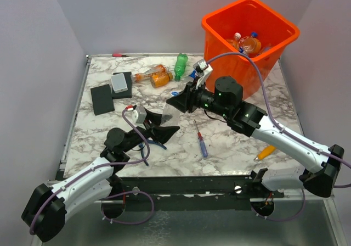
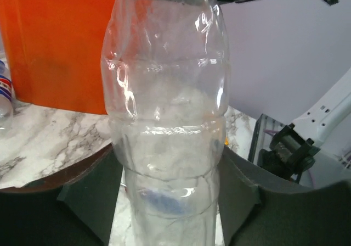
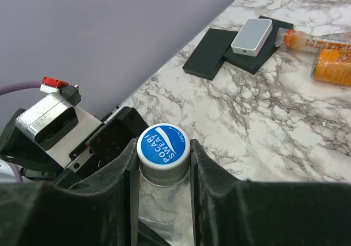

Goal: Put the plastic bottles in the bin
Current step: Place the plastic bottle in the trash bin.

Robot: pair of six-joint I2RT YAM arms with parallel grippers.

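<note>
A clear plastic bottle (image 2: 164,119) with a blue cap (image 3: 163,145) hangs between my two grippers above the table's middle (image 1: 168,116). My left gripper (image 1: 163,129) is opening around its lower body, a finger on each side (image 2: 170,202). My right gripper (image 1: 176,103) is shut on its cap end (image 3: 163,161). The orange bin (image 1: 219,16) stands at the far right with several bottles inside (image 1: 249,43); it also shows in the left wrist view (image 2: 55,43). A green bottle (image 1: 180,66), two orange ones (image 1: 161,79) (image 1: 149,73) and a blue-labelled one (image 1: 193,77) lie on the far table.
A blue-and-red screwdriver (image 1: 201,140) lies near the front middle. Blue-handled pliers (image 1: 151,144) lie under my left gripper. Two black pads (image 1: 102,99) and a grey box (image 1: 120,82) sit at the far left. A small orange object (image 1: 265,151) lies by the right arm.
</note>
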